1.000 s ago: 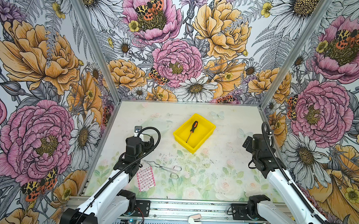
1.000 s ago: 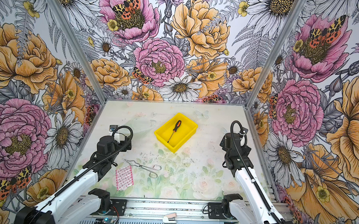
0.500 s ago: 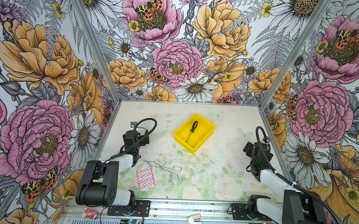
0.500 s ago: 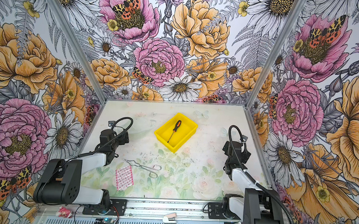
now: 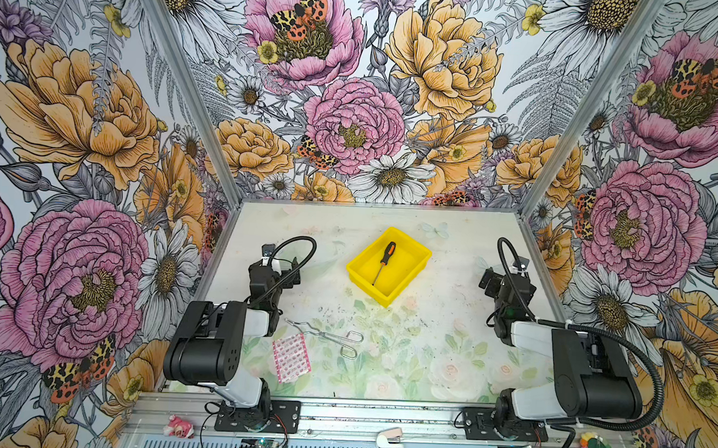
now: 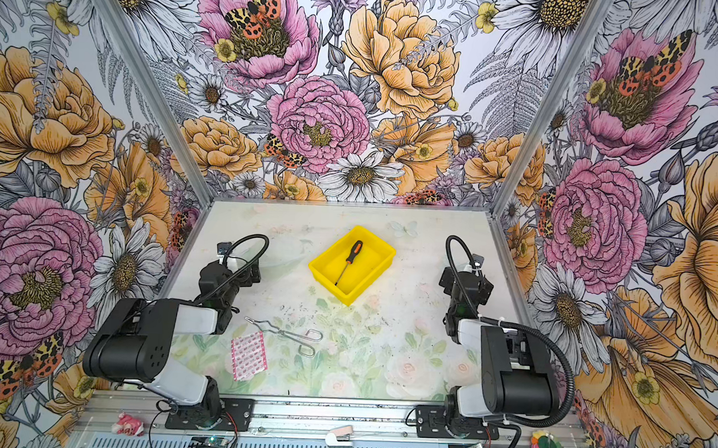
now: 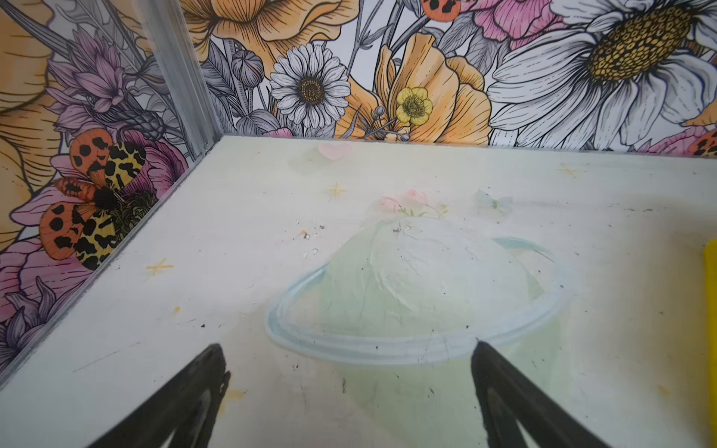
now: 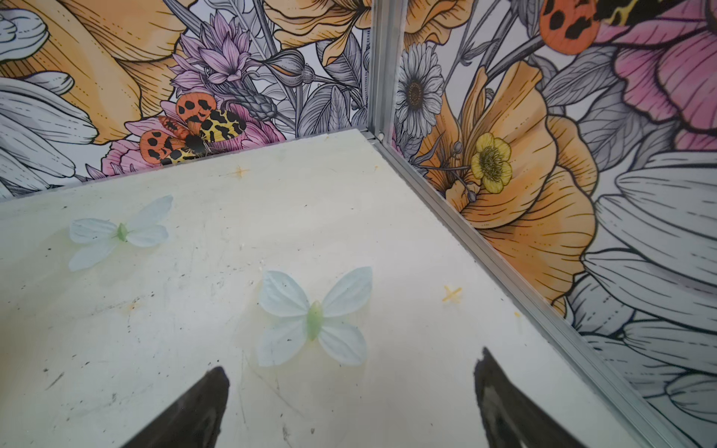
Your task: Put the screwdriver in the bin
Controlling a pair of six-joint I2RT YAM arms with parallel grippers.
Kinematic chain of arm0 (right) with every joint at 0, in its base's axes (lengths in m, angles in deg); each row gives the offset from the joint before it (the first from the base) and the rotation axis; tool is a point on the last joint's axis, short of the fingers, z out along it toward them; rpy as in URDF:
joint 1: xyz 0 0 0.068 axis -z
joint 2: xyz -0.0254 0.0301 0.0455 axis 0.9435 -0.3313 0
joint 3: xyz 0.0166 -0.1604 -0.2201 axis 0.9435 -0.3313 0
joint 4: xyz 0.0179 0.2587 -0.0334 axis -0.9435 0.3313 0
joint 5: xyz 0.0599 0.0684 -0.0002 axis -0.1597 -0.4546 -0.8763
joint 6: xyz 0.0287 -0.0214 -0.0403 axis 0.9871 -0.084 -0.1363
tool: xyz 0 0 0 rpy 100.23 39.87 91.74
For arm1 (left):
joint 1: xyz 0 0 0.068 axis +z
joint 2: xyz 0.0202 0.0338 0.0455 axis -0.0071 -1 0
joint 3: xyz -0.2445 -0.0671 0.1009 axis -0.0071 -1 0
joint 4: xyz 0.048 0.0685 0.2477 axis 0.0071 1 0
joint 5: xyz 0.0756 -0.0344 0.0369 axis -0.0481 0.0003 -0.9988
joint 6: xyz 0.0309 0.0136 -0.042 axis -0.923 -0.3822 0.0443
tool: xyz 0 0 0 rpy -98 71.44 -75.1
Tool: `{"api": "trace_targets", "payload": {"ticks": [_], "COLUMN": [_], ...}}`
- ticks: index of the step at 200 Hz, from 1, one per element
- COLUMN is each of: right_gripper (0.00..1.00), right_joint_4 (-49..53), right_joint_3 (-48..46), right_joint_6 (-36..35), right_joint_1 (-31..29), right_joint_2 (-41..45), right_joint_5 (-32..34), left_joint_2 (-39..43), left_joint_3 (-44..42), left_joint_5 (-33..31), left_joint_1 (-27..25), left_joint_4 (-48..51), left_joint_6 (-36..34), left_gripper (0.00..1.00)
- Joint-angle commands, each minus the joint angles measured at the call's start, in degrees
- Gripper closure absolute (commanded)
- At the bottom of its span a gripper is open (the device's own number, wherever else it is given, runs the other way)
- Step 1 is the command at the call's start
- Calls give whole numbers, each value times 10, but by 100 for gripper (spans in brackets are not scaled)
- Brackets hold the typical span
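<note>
The slim screwdriver with an orange-and-black handle and thin silver shaft [image 5: 384,263] lies flat inside the shallow rectangular bright yellow plastic bin [image 5: 409,280], running diagonally across its floor with the handle toward the back wall and the tip toward the front; both top views show it there [image 6: 348,262], resting on the bin's bottom within the low walls [image 6: 371,278]. The bin sits turned at an angle on the pale, flower-printed tabletop [image 5: 427,340], roughly midway between the two arms and a little toward the back. The left gripper [image 7: 349,372] hangs over bare table on the left side, well apart from the bin, its two black fingers [image 7: 186,403] spread wide with nothing between them; only a sliver of the bin's yellow edge [image 7: 713,329] shows at the border of the left wrist view. The right gripper [image 8: 351,388] sits near the right wall, also well away from the bin, its jaws standing wide and empty above a printed pale butterfly [image 8: 314,318]. In front of the bin, nearer the left arm, a pair of silver wire tongs [image 5: 327,337] lies on the table, and just beside it a small pink-and-white patterned packet [image 5: 291,356] lies flat, apart from the tongs.
</note>
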Motion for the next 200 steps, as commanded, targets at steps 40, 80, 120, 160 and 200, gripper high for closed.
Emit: {"api": "trace_targets", "payload": {"ticks": [40, 80, 120, 160, 200], "right_gripper": [1, 0, 0, 0, 0], "right_joint_4": [-109, -105, -107, -109, -111], "right_joint_3": [-6, -5, -7, -8, -9], "right_joint_6": [-52, -52, -52, -52, -52], "right_joint_1": [-12, -13, -14, -14, -14], "right_joint_2": [-46, -45, -43, -43, -42], "right_joint_5": [-66, -64, -63, -63, -63], "left_joint_2": [1, 1, 1, 1, 2], "left_joint_3": [-2, -2, -3, -3, 0], "left_joint_5": [-33, -31, -30, -30, -5], "left_joint_1": [-3, -2, -6, -6, 5], "left_joint_4": [-35, -36, -38, -38, -31], "left_joint_6": [10, 10, 6, 5, 12], "left_gripper": [1, 1, 1, 1, 1]}}
